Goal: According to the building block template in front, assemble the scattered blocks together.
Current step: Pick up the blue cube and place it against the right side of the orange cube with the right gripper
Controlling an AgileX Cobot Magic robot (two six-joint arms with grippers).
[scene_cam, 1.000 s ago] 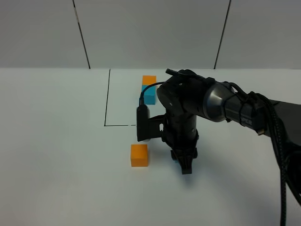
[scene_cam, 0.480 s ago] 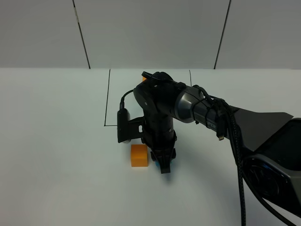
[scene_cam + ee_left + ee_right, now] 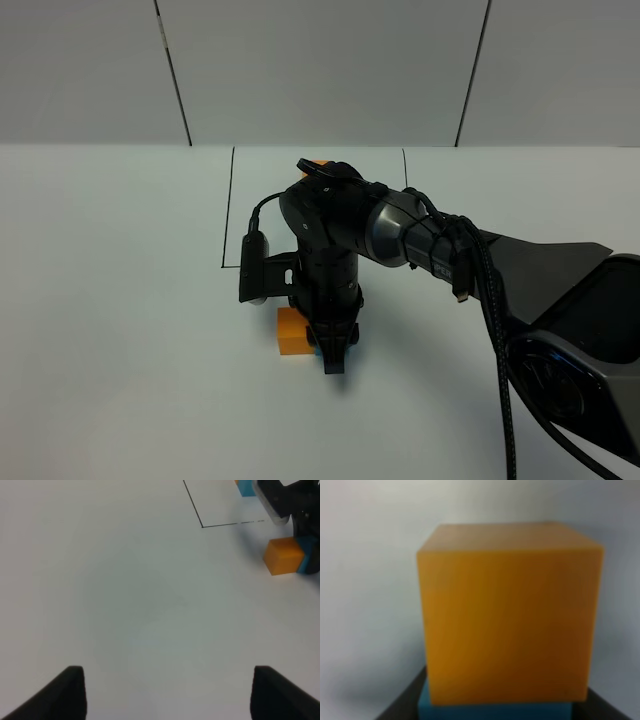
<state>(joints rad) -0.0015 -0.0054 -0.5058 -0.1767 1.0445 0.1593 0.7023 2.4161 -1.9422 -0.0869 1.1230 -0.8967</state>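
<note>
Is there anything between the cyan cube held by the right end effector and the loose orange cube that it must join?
Nothing visible stands between them. The cyan cube, gripped by the right end effector, lies directly against the orange cube; no gap and no other object shows between the two.

Apart from that, we're seeing the template blocks, the robot arm, a white tabletop [image 3: 100, 300] with black lines and a pale grey wall [image 3: 320, 70] with two dark seams [image 3: 172, 72] behind.

Orange cube [image 3: 291, 331] against cyan cube [image 3: 302, 562]
</note>
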